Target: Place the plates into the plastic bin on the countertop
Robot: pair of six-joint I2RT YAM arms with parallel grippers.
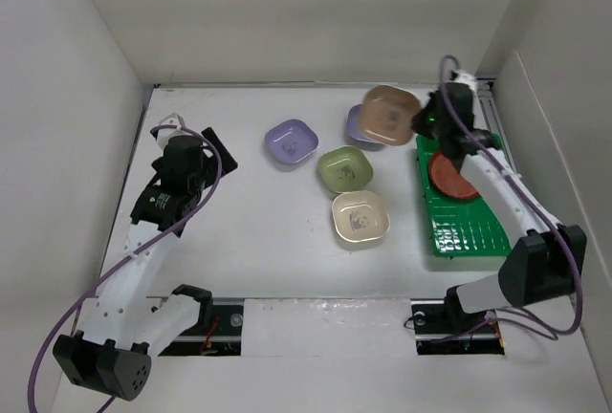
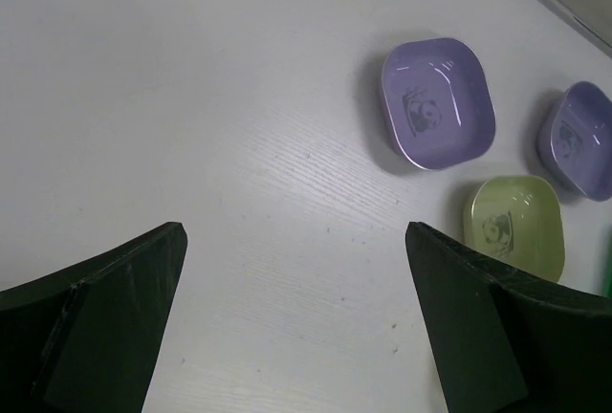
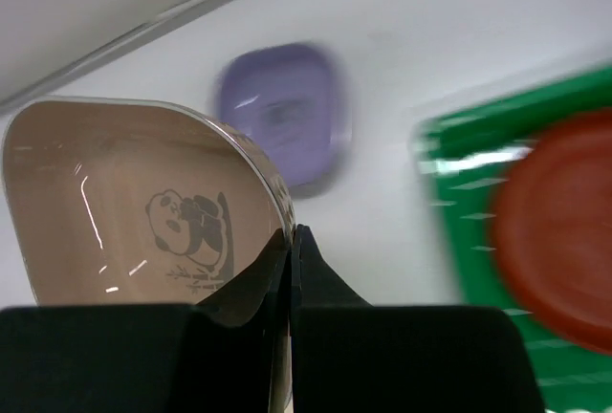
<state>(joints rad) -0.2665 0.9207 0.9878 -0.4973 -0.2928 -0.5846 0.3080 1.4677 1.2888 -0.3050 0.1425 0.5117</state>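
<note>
The right gripper [image 1: 422, 122] is at the far right of the countertop [image 1: 258, 260], its jaws pinched tight on the rim of the tan dish [image 1: 390, 112]. In the right wrist view the right gripper [image 3: 290, 241] meets on the dish's right edge, and the tan dish [image 3: 124, 193] shows a panda print on its inner face. The dish is off the surface and tilted. It hangs just left of the far end of the bin [image 1: 469, 231] and partly covers the second lavender dish [image 1: 356, 128] below it.

The bin lies along the right side, and a red plate [image 1: 451, 176] rests on its gridded floor at the far half. Whether another plate lies under it, I cannot tell. The wrist view shows the bin [image 3: 459, 174] and red plate [image 3: 559, 231] blurred, to the right of the second lavender dish [image 3: 282, 112].

Four dishes sit on the countertop left of the bin:
- The first lavender dish [image 1: 291, 141] is farthest left.
- The second lavender dish lies far.
- The green dish [image 1: 345, 168] is in the middle.
- The cream dish [image 1: 360, 217] is nearest.

The left gripper [image 1: 218, 148] is over the far left of the countertop, well apart from the dishes. Its jaws are spread wide and hold nothing. The left wrist view shows the left gripper [image 2: 295, 231] over bare surface, with the first lavender dish [image 2: 438, 102], the second lavender dish [image 2: 579, 141] and the green dish [image 2: 513, 227] beyond it.
</note>
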